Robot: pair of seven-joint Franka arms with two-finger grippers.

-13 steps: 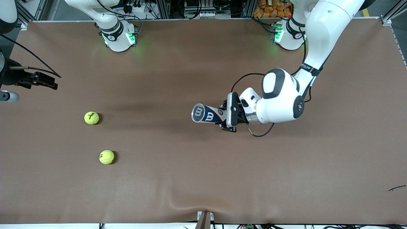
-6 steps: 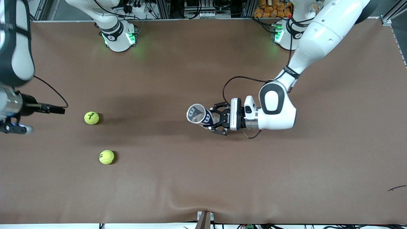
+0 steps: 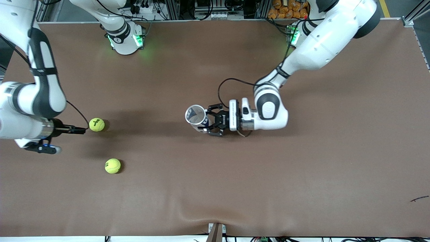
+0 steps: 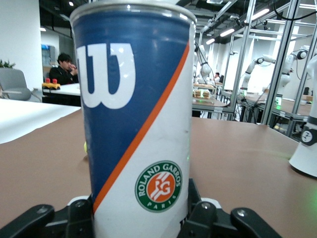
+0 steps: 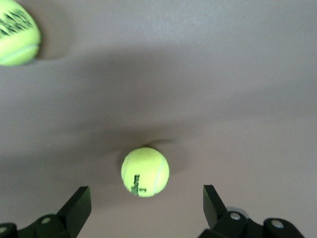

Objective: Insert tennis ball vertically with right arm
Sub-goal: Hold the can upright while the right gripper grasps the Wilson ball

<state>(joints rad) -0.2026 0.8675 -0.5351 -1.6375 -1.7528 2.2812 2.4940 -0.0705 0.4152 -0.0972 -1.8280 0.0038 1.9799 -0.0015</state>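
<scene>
Two yellow-green tennis balls lie on the brown table toward the right arm's end, one (image 3: 96, 124) farther from the front camera than the other (image 3: 113, 166). My right gripper (image 3: 78, 129) is open and empty, its tips still well above the table, short of the farther ball. In the right wrist view that ball (image 5: 145, 172) sits just ahead of the open gripper (image 5: 146, 206), and the other ball (image 5: 15, 32) shows at the frame's edge. My left gripper (image 3: 205, 124) is shut on a blue-and-white Wilson ball can (image 3: 196, 116) near the table's middle, open mouth up. The can (image 4: 136, 124) fills the left wrist view.
The brown table (image 3: 302, 174) stretches wide toward the left arm's end and the front edge. The two arm bases (image 3: 124, 40) (image 3: 304, 38) stand along the back edge. A small dark scrap (image 3: 419, 198) lies near the front corner at the left arm's end.
My left arm has turned the can from lying sideways to upright and carried it toward the right arm's end. My right arm has swung in over the table toward the farther ball.
</scene>
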